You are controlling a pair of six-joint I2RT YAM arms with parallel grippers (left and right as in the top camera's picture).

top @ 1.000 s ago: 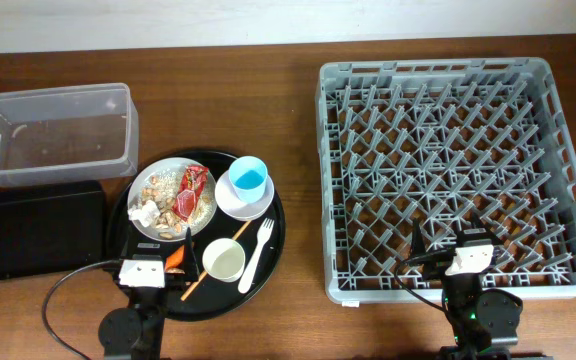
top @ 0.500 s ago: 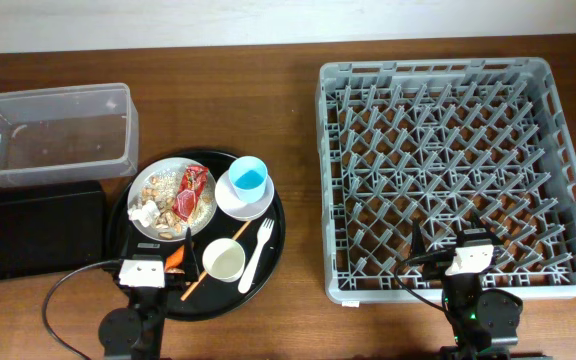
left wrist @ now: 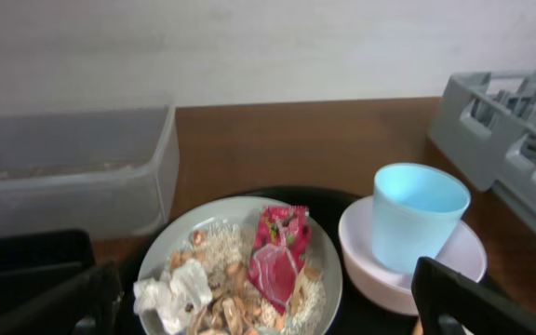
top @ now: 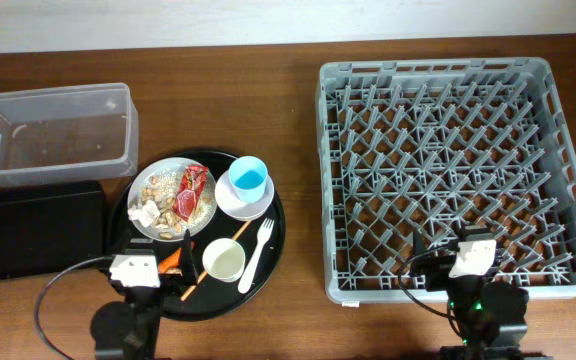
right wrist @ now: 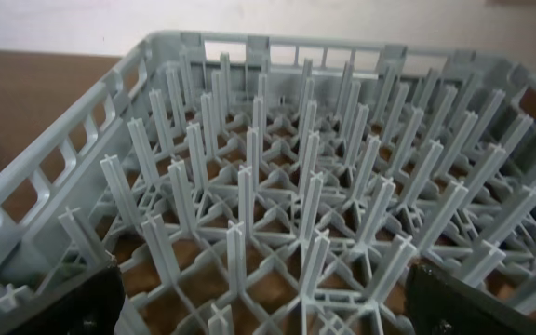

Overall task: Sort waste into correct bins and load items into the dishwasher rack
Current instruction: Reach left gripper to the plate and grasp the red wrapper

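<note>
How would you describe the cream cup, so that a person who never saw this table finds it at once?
Look for the round black tray to the left of the big grey rack. On its side nearest the robot, a cream cup stands between a wooden stick and a white fork. The other cup is light blue and sits in a white bowl.

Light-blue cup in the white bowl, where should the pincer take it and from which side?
Probably pinch the wall of the light-blue cup at its rim, coming straight down from above. It stands upright, mouth open, inside the small white bowl, so the rim is free while the bowl crowds its base.
</note>
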